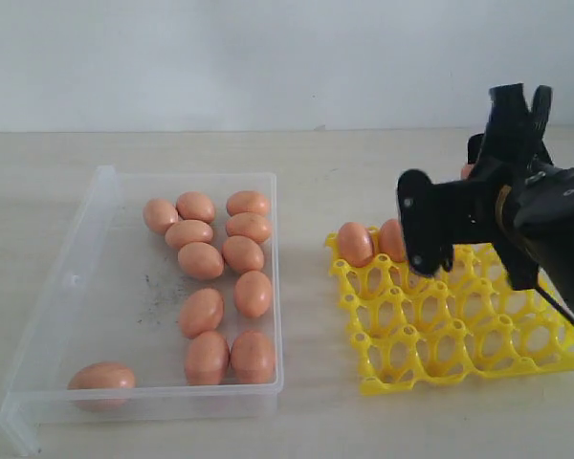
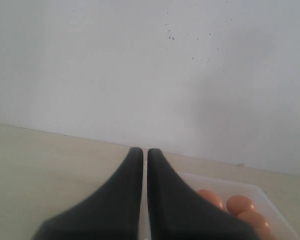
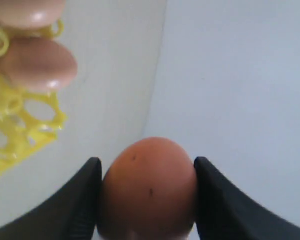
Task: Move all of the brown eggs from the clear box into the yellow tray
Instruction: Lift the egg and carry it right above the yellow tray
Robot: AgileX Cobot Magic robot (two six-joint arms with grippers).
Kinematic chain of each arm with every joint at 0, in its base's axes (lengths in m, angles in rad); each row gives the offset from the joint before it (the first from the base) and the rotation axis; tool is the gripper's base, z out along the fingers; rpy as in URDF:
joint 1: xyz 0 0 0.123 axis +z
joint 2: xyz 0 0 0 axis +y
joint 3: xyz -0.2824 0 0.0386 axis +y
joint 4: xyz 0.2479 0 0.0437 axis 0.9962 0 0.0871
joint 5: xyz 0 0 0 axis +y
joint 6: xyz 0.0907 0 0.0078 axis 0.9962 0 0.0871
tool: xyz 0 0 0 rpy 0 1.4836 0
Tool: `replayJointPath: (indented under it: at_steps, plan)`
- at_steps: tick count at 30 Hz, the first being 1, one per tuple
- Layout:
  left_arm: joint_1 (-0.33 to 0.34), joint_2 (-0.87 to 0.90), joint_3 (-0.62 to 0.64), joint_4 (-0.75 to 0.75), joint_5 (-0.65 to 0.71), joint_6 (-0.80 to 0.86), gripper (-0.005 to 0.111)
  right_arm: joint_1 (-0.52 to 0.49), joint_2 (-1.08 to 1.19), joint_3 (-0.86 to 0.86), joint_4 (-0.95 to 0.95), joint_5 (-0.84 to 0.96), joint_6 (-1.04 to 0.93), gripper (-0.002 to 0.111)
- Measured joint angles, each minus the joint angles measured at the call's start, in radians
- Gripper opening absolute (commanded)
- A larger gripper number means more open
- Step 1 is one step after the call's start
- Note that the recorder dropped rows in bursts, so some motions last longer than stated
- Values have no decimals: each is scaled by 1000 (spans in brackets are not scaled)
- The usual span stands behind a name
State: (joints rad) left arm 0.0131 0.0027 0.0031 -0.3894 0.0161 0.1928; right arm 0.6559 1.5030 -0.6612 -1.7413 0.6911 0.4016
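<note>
- You face a pale tabletop (image 1: 364, 172). The clear box (image 1: 134, 316) lies at 9 o'clock and the yellow tray (image 1: 378, 378) at 4 o'clock, near each other but not touching.
- Twelve brown eggs (image 1: 200, 259) rest on the floor of the clear box. Eleven cluster toward its 3 o'clock wall, and one lies alone near its 7 o'clock corner.
- Two seated eggs (image 1: 355, 244) stand side by side in cups at the tray's 11 o'clock corner.
- Your right pincer (image 3: 147, 160) is grasping a held egg (image 3: 149, 190), one dark finger on each side of it. This egg is orange-brown with tiny dark specks, and it hangs in the air by the tray's 12 o'clock edge.
- Your right arm covers the tray's 1 o'clock part in the exterior view.
- Your left pincer (image 2: 141, 150) is clenched with its fingers pressed together and nothing between them. It hovers over the tabletop, with a corner of the clear box and a few eggs just beyond it.
</note>
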Motion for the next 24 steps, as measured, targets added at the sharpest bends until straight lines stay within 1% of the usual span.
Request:
replayJointPath:
  at_steps: [2, 5, 10, 12, 14, 19, 22, 24]
  plan:
    - [0, 0, 0, 0, 0, 0, 4, 2, 7, 0, 0, 48, -235, 0]
    - [0, 0, 0, 0, 0, 0, 4, 2, 34, 6, 1, 149, -402, 0]
    - [0, 0, 0, 0, 0, 0, 4, 2, 56, 6, 1, 199, -413, 0]
    - [0, 0, 0, 0, 0, 0, 4, 2, 57, 6, 1, 191, -340, 0]
    - [0, 0, 0, 0, 0, 0, 4, 2, 57, -8, 4, 172, -206, 0]
    - [0, 0, 0, 0, 0, 0, 4, 2, 59, -90, 8, 150, 37, 0]
    - [0, 0, 0, 0, 0, 0, 4, 2, 64, -136, 37, 181, 167, 0]
    - [0, 0, 0, 0, 0, 0, 4, 2, 70, -145, 54, 231, 298, 0]
